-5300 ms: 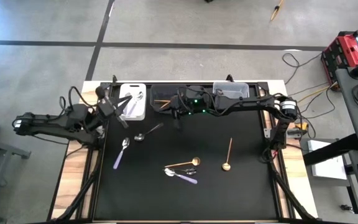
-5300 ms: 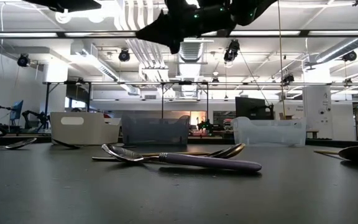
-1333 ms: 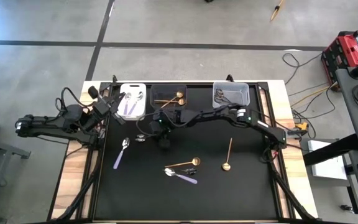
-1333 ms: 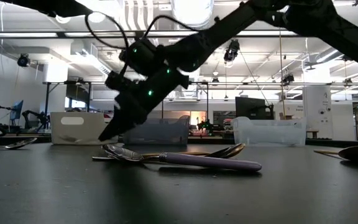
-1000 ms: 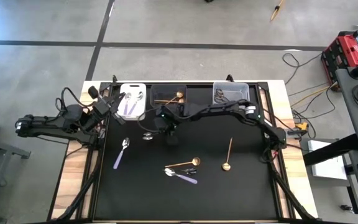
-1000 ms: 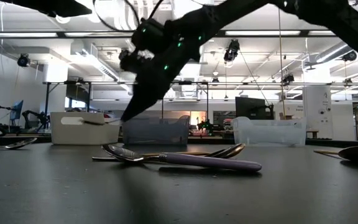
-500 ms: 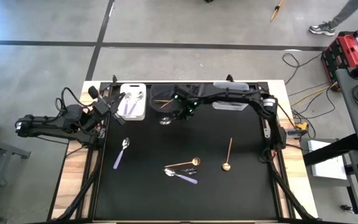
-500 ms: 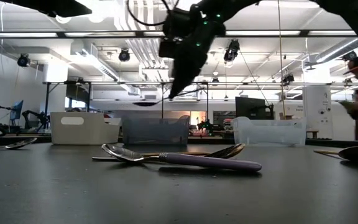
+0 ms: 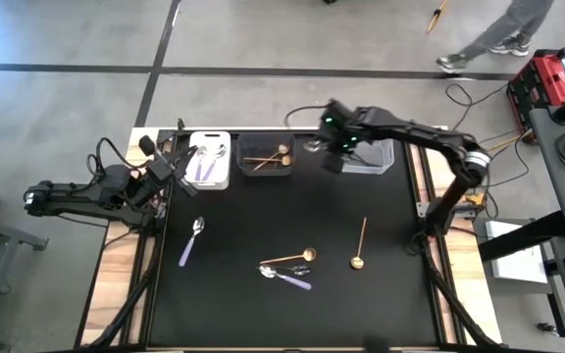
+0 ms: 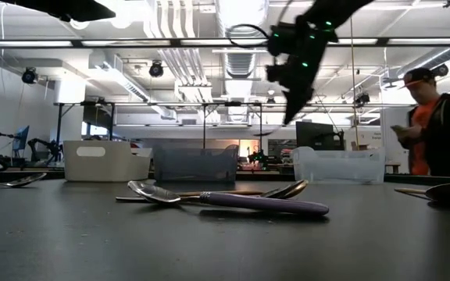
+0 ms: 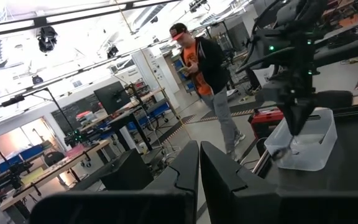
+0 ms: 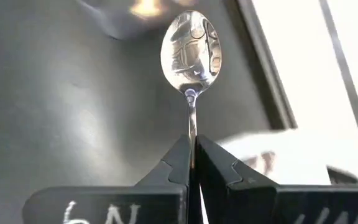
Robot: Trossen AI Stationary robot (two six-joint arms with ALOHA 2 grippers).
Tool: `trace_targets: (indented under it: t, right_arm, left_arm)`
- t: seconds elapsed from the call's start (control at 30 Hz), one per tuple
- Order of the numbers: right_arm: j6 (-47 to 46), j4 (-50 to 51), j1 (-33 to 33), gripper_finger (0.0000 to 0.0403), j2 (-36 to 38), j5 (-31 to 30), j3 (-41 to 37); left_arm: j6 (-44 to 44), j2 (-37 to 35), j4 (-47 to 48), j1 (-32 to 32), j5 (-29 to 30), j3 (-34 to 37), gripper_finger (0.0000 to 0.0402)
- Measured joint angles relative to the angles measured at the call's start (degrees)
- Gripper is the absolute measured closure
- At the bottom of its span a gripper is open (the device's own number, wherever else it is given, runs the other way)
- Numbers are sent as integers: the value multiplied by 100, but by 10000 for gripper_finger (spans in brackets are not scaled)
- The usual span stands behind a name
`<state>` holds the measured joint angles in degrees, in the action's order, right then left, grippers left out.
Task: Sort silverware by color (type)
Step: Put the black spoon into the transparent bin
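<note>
We see the right gripper [image 12: 191, 163] pinching a silver spoon [image 12: 191, 53] by its handle, bowl ahead of the fingertips, clear bin [image 9: 369, 154] just beside it, left gripper [image 11: 199, 163] pressed together, empty, near the white bin [image 9: 209, 160].

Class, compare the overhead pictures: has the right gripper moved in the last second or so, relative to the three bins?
Yes. The right gripper, jaws shut on a grey spoon, has travelled from below the dark bin rightward to the clear bin.

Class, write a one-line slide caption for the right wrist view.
Right pincer shut on a silver spoon, bowl held out above the dark table.
</note>
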<state>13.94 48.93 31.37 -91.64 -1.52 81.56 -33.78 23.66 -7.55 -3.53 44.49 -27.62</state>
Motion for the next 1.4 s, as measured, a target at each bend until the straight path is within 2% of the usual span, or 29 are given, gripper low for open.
trace_targets:
  t: [0.23,0.43,0.5,0.77,1.13,1.4]
  right_arm:
    - [-363,-743,654,394,1280,-73,-1368]
    - [-758,-751,864,394,1968,-750,-2296]
    - [-859,-720,950,394,2044,-799,-2531]
    - [-806,-785,1111,394,1740,-810,-2837]
    - [-379,-1218,1151,394,938,-810,-2512]
    - [-216,-1422,1220,394,822,-779,-2516]
  left_arm:
    - [0,-2,2,-2,0,0,401]
    - [0,-1,2,-2,0,0,401]
    - [0,0,2,0,0,0,401]
    - [26,0,0,-2,0,0,401]
    - [42,0,1,-2,0,0,401]
    - [42,0,3,0,0,0,401]
